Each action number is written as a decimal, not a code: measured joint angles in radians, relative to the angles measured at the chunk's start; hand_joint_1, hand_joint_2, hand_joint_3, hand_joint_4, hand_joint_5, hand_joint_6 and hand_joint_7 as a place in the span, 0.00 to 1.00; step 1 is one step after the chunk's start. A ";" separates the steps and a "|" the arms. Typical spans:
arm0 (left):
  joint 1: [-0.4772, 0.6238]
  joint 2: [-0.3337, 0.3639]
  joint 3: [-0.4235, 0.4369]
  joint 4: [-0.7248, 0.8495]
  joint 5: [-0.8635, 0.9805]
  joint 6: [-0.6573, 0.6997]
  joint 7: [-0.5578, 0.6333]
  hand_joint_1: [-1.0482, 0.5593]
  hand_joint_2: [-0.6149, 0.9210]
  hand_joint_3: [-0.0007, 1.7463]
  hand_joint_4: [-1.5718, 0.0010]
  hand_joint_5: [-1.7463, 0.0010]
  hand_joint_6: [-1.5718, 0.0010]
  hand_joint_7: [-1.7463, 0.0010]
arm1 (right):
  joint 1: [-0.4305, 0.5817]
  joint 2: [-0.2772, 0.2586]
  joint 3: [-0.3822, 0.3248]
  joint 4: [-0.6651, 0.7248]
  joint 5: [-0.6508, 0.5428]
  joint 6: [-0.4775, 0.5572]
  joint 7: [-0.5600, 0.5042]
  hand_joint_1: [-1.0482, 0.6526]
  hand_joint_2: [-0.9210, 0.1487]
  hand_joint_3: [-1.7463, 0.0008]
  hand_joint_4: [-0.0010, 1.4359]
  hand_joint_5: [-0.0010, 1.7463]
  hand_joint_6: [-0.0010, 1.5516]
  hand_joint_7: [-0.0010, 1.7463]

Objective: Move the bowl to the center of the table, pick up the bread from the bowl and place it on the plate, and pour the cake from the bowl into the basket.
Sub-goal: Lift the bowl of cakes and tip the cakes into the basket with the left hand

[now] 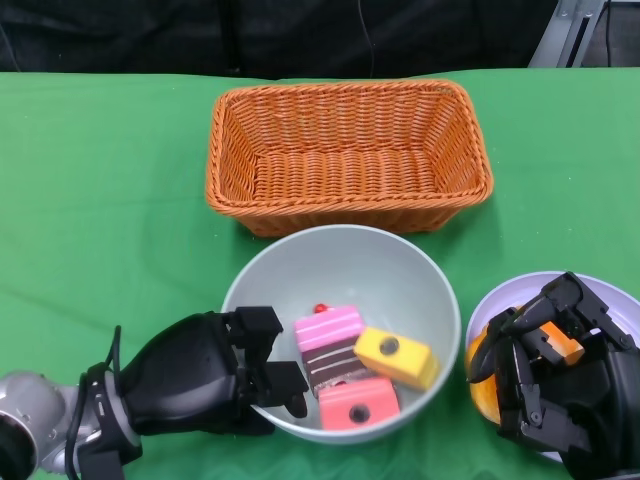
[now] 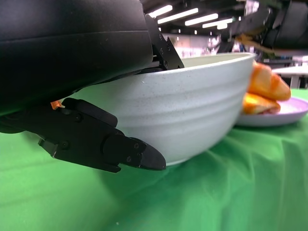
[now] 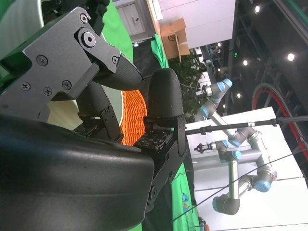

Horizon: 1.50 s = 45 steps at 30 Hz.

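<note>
Bowl: the pale bowl (image 1: 400, 270) sits near the middle of the table's near edge, just in front of the wicker basket (image 1: 348, 155); it looks like stiff, smooth glazed ware, probably slippery and fairly heavy, so the rim is the likely place to hold it.
Cake: three blocks lie in the bowl's near half, a pink-topped layered slice (image 1: 331, 347), a yellow piece (image 1: 397, 357) and a red piece (image 1: 358, 402), touching one another; they look light and smooth, so I judge they will slide out readily when the bowl tips.
Bread: the orange bread (image 2: 262, 86) rests on the lilac plate (image 2: 293, 109) just right of the bowl, towards the table's near right corner; it looks light and easily squashed.
Left hand: the left hand (image 1: 200, 372) clamps the bowl's near-left rim, fingers over the lip and thumb (image 2: 103, 142) under the outer wall.
Right hand: the right hand (image 1: 555, 370) hangs over the plate and bread with fingers curled; whether it grips the bread I cannot tell.
Basket: open side up, towards the far edge, stiff weave.
</note>
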 measured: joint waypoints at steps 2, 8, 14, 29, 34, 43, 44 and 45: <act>-0.002 0.000 -0.003 0.004 0.002 -0.005 0.029 0.49 1.00 0.06 0.69 0.00 0.60 0.34 | 0.000 0.000 0.000 0.000 0.000 0.000 0.000 0.50 0.50 0.22 0.53 1.00 0.37 0.89; -0.015 0.012 -0.004 0.016 0.002 -0.049 0.072 0.49 1.00 0.06 0.68 0.00 0.57 0.42 | -0.003 0.000 -0.003 0.011 0.005 0.000 0.003 0.50 0.50 0.22 0.53 1.00 0.36 0.89; -0.024 0.040 0.009 0.011 -0.003 -0.081 0.082 0.52 1.00 0.07 0.69 0.00 0.61 0.29 | -0.009 0.003 -0.005 0.021 0.016 -0.005 0.004 0.49 0.50 0.22 0.53 1.00 0.37 0.89; -0.024 0.099 0.092 -0.083 -0.046 -0.185 0.083 0.57 0.99 0.24 0.65 0.00 0.62 0.20 | -0.008 0.009 -0.005 0.022 0.016 -0.006 -0.004 0.50 0.46 0.26 0.51 1.00 0.37 0.87; -0.021 0.108 0.132 -0.103 -0.101 -0.257 0.032 0.56 0.94 0.40 0.65 0.00 0.63 0.19 | -0.009 0.009 -0.008 0.026 0.016 -0.006 -0.004 0.50 0.45 0.26 0.52 1.00 0.37 0.88; -0.010 0.105 0.251 -0.136 -0.257 -0.377 -0.174 0.52 0.96 0.40 0.65 0.00 0.70 0.13 | -0.017 0.009 -0.013 0.043 0.017 -0.006 -0.004 0.50 0.44 0.26 0.52 1.00 0.36 0.88; -0.009 0.103 0.267 -0.140 -0.279 -0.386 -0.203 0.52 0.96 0.40 0.65 0.00 0.70 0.13 | -0.019 0.009 -0.014 0.044 0.017 -0.006 -0.004 0.50 0.44 0.27 0.52 1.00 0.36 0.88; -0.007 0.101 0.282 -0.144 -0.289 -0.391 -0.224 0.52 0.96 0.40 0.65 0.00 0.70 0.13 | -0.020 0.009 -0.014 0.044 0.017 -0.006 -0.003 0.50 0.44 0.27 0.52 1.00 0.36 0.88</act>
